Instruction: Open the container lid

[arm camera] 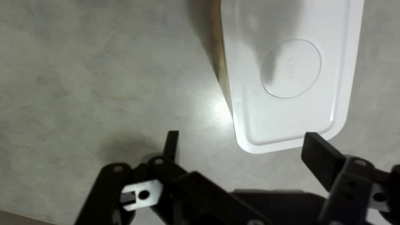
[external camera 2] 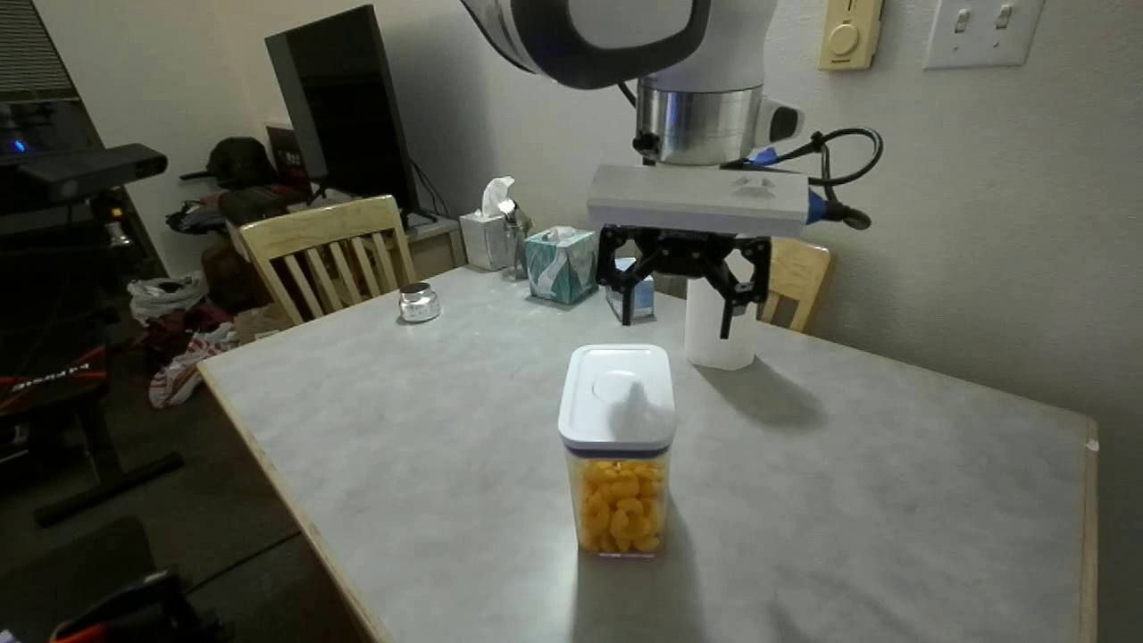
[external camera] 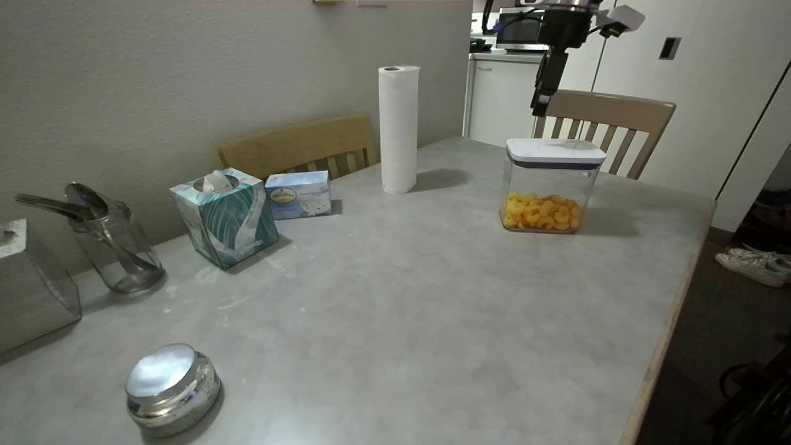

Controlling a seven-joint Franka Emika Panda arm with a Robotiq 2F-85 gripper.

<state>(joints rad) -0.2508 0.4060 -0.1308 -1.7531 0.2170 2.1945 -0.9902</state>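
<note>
Hovering hand (external camera 2: 676, 329), faintly lettered lid (arm camera: 290, 112) on container (external camera: 545, 194)

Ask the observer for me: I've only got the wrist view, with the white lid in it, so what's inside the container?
Observer: Yellow-orange food pieces lie at the bottom of the container, as an exterior view shows.
Operator: Is the gripper touching the lid?
Observer: No, both exterior views show a gap between them.
Operator: Anything tall standing on the table?
Observer: Yes, a paper towel roll stands upright on it.
</note>
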